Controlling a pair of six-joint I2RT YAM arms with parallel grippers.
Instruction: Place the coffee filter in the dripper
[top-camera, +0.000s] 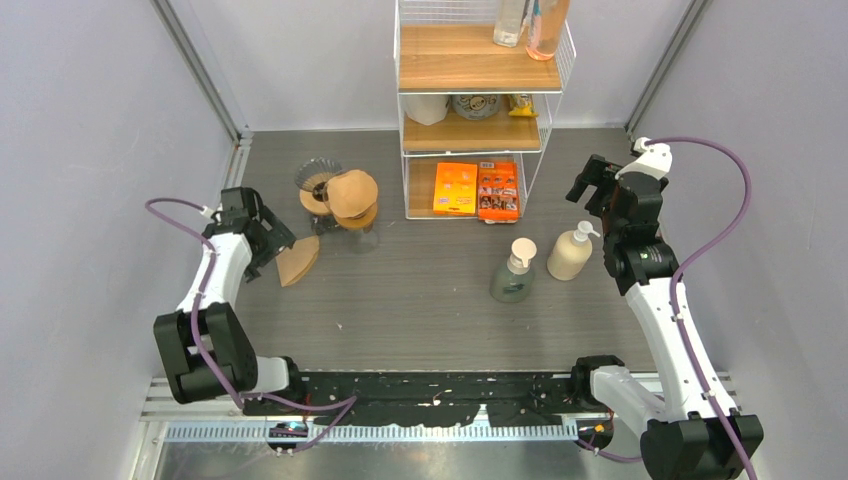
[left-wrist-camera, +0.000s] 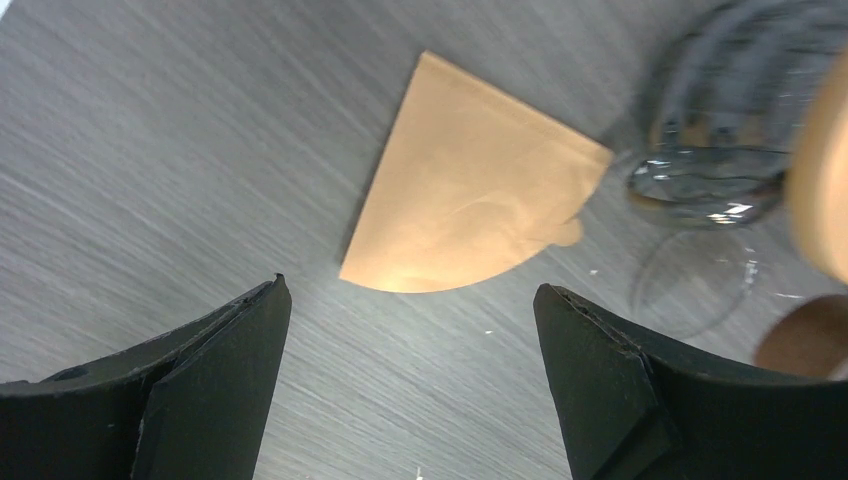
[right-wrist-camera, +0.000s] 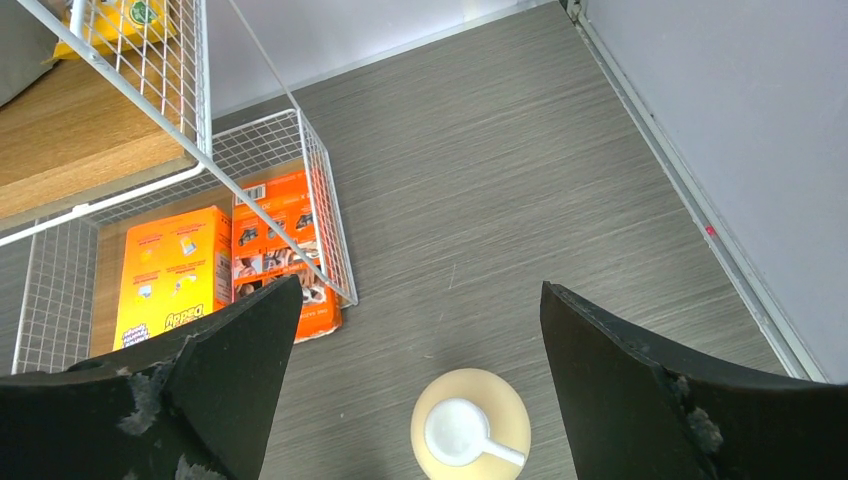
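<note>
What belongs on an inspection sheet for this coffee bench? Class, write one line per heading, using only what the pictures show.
Surface: grey wood-grain table, a few small specks.
Job's things: filter flat on the table; glass dripper behind it, not yet loaded.
Clutter: filter stack beside the dripper; green bottle and cream bottle right of centre; rack at the back, holding orange boxes.
Grippers: left gripper open, filter ahead, not gripped; right gripper open, empty, over the cream bottle.
Cables: purple cables along both arms, clear of the objects.
Surroundings: grey walls on three sides.
</note>
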